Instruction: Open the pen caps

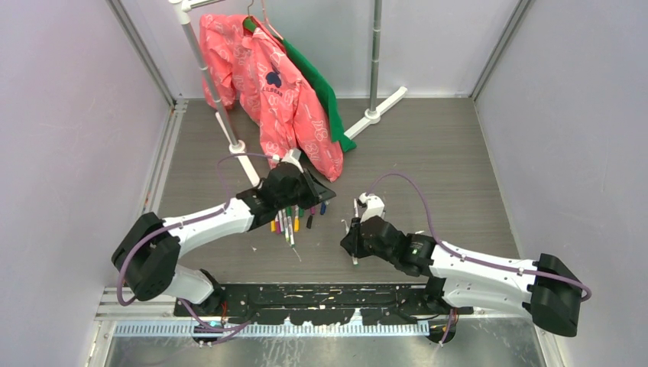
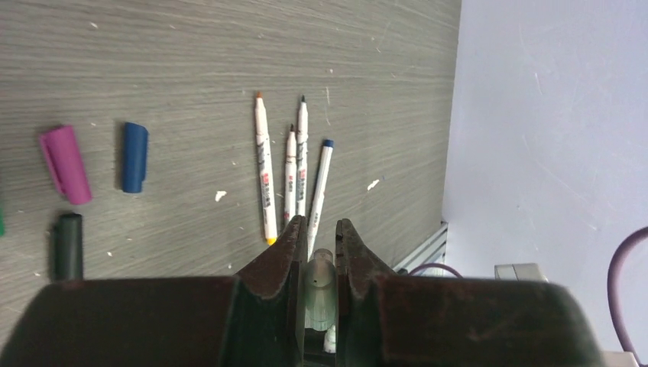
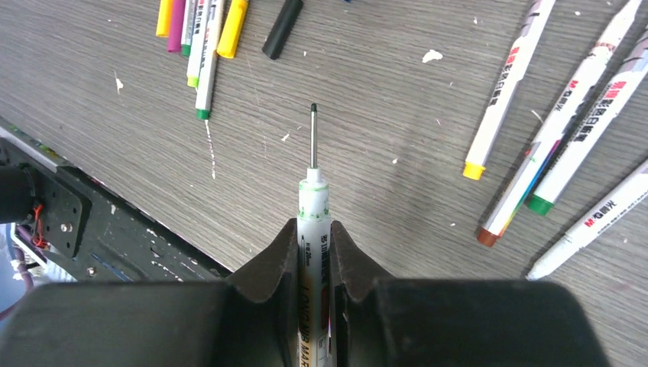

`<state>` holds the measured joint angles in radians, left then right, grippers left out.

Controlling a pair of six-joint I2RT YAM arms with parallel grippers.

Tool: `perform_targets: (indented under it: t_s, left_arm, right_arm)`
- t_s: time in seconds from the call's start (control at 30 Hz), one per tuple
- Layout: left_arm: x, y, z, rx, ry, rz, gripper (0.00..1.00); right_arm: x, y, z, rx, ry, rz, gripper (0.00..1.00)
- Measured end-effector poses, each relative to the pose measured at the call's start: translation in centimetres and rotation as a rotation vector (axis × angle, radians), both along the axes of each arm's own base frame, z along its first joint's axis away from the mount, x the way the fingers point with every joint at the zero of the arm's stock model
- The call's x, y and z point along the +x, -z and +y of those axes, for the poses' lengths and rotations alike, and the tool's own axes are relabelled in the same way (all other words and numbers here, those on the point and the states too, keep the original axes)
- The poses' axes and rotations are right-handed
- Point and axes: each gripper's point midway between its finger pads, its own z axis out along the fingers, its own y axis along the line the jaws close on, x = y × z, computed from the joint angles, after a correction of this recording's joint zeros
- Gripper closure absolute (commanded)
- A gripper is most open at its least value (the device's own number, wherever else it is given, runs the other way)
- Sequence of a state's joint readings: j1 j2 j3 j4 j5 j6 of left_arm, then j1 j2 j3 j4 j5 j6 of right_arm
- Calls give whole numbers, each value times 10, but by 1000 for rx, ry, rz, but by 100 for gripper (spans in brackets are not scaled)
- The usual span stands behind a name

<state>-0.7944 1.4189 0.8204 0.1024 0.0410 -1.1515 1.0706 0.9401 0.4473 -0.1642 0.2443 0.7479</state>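
My left gripper [image 2: 319, 225] is shut on a pale green pen cap [image 2: 319, 279], held above the table; it shows over the pen pile in the top view [image 1: 294, 186]. Loose caps lie below it: pink [image 2: 65, 164], blue [image 2: 134, 157] and black [image 2: 68, 246]. Several uncapped white pens [image 2: 265, 168] lie side by side. My right gripper [image 3: 313, 225] is shut on a white pen barrel [image 3: 313, 202] with a green ring and a bare long nib pointing forward. In the top view the right gripper [image 1: 353, 243] is right of the pen pile [image 1: 289, 223].
More pens [image 3: 508, 88] lie to the right of my right gripper, and a black cap [image 3: 283, 27] and yellow cap [image 3: 232, 27] lie ahead. A clothes rack with a pink garment [image 1: 275, 92] stands at the back. A black rail [image 1: 306, 294] runs along the near edge.
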Motion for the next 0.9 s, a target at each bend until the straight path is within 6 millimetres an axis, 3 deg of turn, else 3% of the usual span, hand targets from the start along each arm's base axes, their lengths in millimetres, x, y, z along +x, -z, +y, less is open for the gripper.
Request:
perform_targets:
  t_s: [0.2, 0.37, 0.57, 0.7, 0.9]
  left_arm:
    - [7, 6, 11, 34, -21, 5, 100]
    - [6, 15, 11, 82, 7, 12, 100]
    - [4, 48, 13, 162, 32, 65, 94]
    - [-2, 70, 20, 230, 40, 110, 84]
    - [-4, 83, 32, 300, 26, 123, 78]
  right_arm:
    - [1, 4, -6, -20, 19, -1, 99]
    - [14, -1, -22, -95, 107, -38, 99]
    - [39, -20, -46, -193, 265, -108, 97]
    - [51, -8, -61, -289, 343, -91, 95]
    - [66, 16, -91, -384, 456, -22, 93]
